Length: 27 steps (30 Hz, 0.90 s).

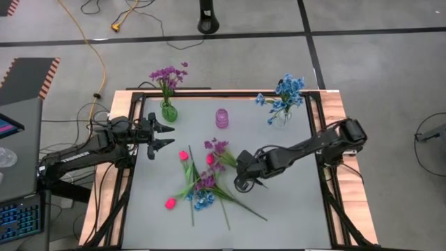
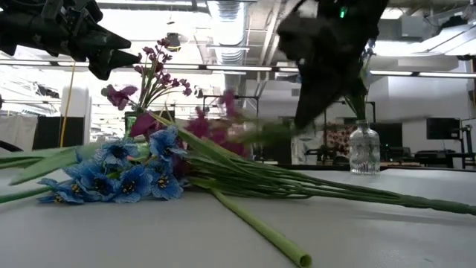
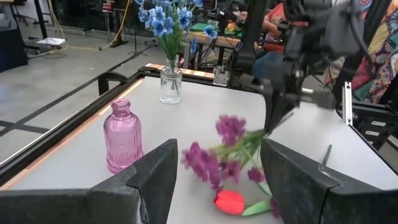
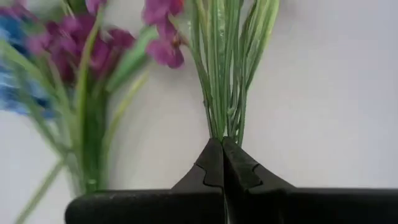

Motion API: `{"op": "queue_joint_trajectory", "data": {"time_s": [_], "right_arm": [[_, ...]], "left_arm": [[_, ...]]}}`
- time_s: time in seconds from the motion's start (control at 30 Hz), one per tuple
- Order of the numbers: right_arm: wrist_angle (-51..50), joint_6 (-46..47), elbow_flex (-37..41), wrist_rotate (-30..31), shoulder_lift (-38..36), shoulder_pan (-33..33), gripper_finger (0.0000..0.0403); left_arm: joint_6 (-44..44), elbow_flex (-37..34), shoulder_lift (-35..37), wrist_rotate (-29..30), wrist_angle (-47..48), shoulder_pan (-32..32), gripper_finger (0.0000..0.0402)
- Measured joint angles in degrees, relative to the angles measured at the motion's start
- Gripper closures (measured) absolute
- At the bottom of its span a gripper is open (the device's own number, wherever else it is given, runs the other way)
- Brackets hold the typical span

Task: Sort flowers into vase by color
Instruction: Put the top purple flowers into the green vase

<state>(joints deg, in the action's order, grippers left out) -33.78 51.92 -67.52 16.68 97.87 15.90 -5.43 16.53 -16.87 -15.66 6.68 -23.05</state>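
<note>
My right gripper (image 1: 242, 183) is over the middle of the table, shut on a purple sprig (image 1: 217, 148) whose purple heads (image 3: 217, 158) point toward the left arm. More flowers lie in a pile (image 1: 202, 189) on the table: purple and blue clusters (image 2: 123, 175) and pink-red buds (image 1: 170, 203) on long green stems. A green vase (image 1: 168, 111) holds purple flowers, a clear vase (image 1: 281, 117) holds blue ones, and a pink vase (image 1: 221, 118) holds none. My left gripper (image 1: 167, 136) waits open at the table's left, near the green vase. My right gripper pinches the sprig's bundle of thin green stems (image 4: 224, 127) between its two fingertips. The fingers slant down from above, from the table's right side. The stems run on away from the fingertips, and the purple heads (image 2: 216, 123) hang raised above the pile.
The three vases stand in a row along the far part of the table. Long stems (image 2: 260, 223) stretch from the pile toward the near edge. A raised black frame (image 1: 334, 118) borders the table.
</note>
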Motion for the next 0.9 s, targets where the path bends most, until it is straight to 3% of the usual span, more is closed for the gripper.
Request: {"op": "queue_joint_trajectory", "data": {"time_s": [0.3, 0.6, 0.9], "right_arm": [[-1.09, -1.90, -0.10, 2.03, -10.54, -1.89, 0.0386], [0.88, -8.14, -0.13, 9.69, -18.89, -3.47, 0.0386], [19.01, -24.64, -0.14, 10.63, -19.77, -6.42, 0.0384]], "left_arm": [[-0.23, 0.00, -0.02, 0.00, -0.09, -0.01, 0.0184], [-2.27, -0.02, 0.00, -0.03, -0.16, -0.02, 0.0184], [-6.32, 0.00, -0.03, 0.01, -4.76, 0.65, 0.0184]]}}
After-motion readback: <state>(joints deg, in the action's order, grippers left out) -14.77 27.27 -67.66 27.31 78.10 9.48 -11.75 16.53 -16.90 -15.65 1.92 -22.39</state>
